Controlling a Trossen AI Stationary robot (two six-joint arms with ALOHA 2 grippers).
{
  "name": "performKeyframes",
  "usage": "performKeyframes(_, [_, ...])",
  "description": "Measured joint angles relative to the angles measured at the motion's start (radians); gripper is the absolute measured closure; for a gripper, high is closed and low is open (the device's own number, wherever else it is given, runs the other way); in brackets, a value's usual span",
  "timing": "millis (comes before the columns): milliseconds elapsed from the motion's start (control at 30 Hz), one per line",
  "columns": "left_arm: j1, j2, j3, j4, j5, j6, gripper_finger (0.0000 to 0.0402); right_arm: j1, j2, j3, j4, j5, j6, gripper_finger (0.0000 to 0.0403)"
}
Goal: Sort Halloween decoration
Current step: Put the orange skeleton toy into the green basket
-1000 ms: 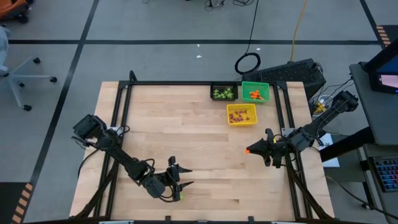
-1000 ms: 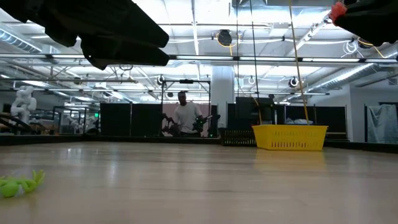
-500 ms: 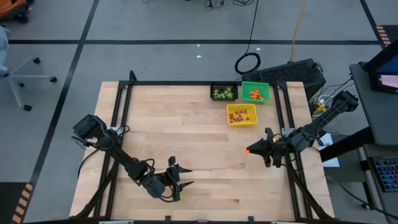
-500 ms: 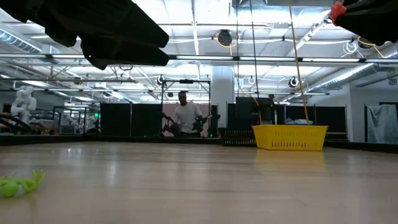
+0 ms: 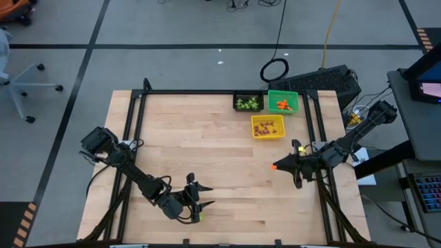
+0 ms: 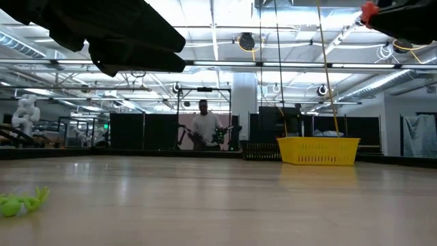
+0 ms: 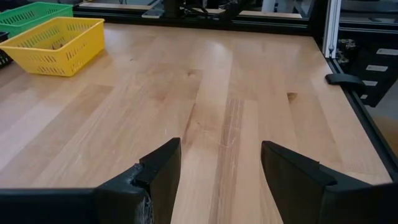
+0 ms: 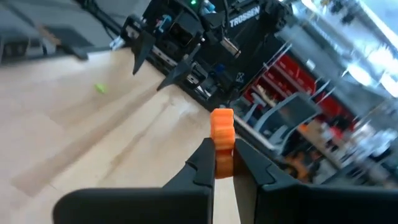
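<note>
My right gripper [image 5: 280,165] hangs above the table's right side, shut on a small orange trinket [image 8: 222,132], which shows again in the low view [image 6: 369,11]. My left gripper [image 5: 206,195] stands open near the table's front edge, with only bare wood between its fingers [image 7: 221,168]. A light-green trinket [image 5: 200,217] lies on the table just on the near side of it, also seen low down [image 6: 20,203] and as a green speck [image 8: 99,88]. My right gripper pinches the orange trinket's lower part [image 8: 222,158] between its two fingertips. The fingers lie level and point toward the table's left. The trinket sticks out beyond the tips, lifted clear of the table.
At the far right stand three bins: a black one [image 5: 247,102] with green pieces, a green one [image 5: 282,102] with orange pieces, and a yellow one [image 5: 267,127] with purple pieces. A black frame [image 5: 207,91] borders the table. A person [image 6: 203,128] stands in the room behind.
My right gripper has rolled about its own pointing line while staying in place, still shut on the orange trinket. The left arm has kept still.
</note>
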Motion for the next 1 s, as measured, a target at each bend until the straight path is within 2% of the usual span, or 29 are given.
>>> performKeyframes(567, [0.0, 0.0, 0.0, 0.0, 0.0, -0.002, 0.0178, 0.0, 0.0, 0.0, 0.0, -0.002, 0.603, 0.0391])
performKeyframes(767, [0.0, 0.0, 0.0, 0.0, 0.0, -0.003, 0.0178, 0.0, 0.0, 0.0, -0.001, -0.002, 0.722, 0.0391])
performKeyframes(1000, [0.0, 0.0, 0.0, 0.0, 0.0, -0.005, 0.0178, 0.0, 0.0, 0.0, -0.002, -0.003, 0.755, 0.0391])
